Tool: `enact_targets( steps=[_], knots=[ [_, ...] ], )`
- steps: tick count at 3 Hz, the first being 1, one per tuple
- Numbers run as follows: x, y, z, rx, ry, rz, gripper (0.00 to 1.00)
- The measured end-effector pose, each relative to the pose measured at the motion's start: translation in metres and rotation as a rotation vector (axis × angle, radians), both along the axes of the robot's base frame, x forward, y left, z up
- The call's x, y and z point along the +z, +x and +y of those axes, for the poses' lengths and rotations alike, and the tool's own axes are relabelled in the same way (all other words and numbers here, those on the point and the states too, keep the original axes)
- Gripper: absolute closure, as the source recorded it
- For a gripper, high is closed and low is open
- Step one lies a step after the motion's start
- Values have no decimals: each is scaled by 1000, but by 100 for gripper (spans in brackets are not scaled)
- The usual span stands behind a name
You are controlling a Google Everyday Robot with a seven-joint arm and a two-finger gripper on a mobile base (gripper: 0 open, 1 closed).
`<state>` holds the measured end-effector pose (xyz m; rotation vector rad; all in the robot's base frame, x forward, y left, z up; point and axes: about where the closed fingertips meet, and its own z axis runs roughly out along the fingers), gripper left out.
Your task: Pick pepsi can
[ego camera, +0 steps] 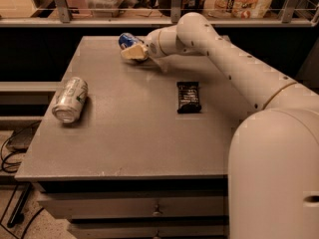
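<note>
Your gripper (132,53) sits against the pepsi can (126,39), on its near side. You cannot tell how wide it stands or whether it grips the can.

Gripper (133,52) at far side of surface (124,138) hides part of pepsi can (126,39); arm (239,68) base cut off near right.
</note>
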<state>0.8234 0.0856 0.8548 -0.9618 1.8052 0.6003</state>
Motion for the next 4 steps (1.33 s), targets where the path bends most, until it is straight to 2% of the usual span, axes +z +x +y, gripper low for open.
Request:
enact_targets(
  steps=[1,2,3,4],
  knots=[
    [24,-7,-7,-7,-20,-49,72],
    [85,-24,-12,21,-54,-131,95],
    [159,-49,-20,60,-99,-243,100],
    [172,-54,-21,68,-104,-259,100]
  ],
)
